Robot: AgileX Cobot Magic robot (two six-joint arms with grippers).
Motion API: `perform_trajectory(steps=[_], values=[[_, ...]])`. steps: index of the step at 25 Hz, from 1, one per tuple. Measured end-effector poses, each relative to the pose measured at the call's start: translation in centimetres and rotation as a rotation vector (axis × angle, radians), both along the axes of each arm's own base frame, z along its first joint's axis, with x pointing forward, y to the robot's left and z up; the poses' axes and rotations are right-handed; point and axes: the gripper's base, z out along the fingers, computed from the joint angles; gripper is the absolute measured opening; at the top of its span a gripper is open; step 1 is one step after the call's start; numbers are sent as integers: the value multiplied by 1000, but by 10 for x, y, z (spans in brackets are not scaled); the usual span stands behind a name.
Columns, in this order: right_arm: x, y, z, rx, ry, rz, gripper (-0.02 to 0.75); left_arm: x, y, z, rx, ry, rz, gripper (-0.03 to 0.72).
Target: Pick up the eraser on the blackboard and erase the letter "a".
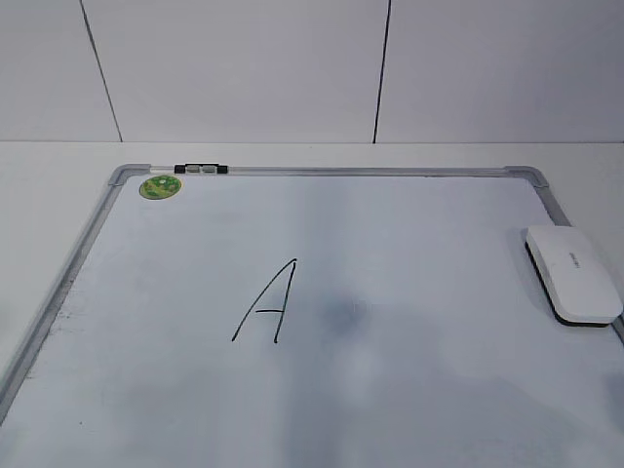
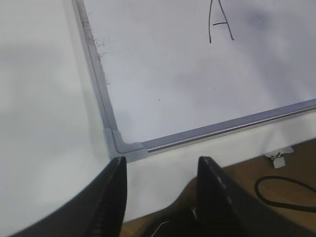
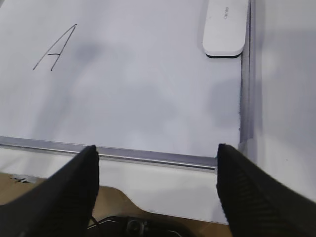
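Note:
The blackboard (image 1: 429, 234) is a white dry-erase board with a silver frame, lying flat on the table. The eraser (image 1: 573, 273) lies on its right edge; in the right wrist view it (image 3: 226, 27) is far ahead at upper right. No lowercase "a" shows. A faint grey smudge (image 1: 341, 312) sits right of the capital "A" (image 1: 268, 302). My left gripper (image 2: 160, 168) is open and empty over the board's near left corner (image 2: 121, 145). My right gripper (image 3: 157, 163) is open and empty over the board's near edge. Neither gripper shows in the exterior view.
A round green sticker (image 1: 160, 187) and a small black-and-grey clip (image 1: 200, 169) sit at the board's far left corner. A white wall stands behind the table. Below the table's front edge are a brown floor and a black cable (image 2: 286, 195).

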Motion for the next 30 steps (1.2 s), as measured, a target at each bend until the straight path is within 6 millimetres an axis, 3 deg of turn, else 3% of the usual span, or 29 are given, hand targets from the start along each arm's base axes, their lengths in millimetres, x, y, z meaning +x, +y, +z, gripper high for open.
perform_trajectory(steps=[4, 8, 30], values=[[-7, -7, -20, -63, -21, -26, 593, -4, 4, -17, 33, -38, 10, 350], [-10, -11, -35, -104, -20, -49, 593, -6, 7, -19, 49, -84, 21, 350], [-1, -17, -41, -164, -123, -84, 593, 5, 13, -22, 110, -177, 68, 342]])
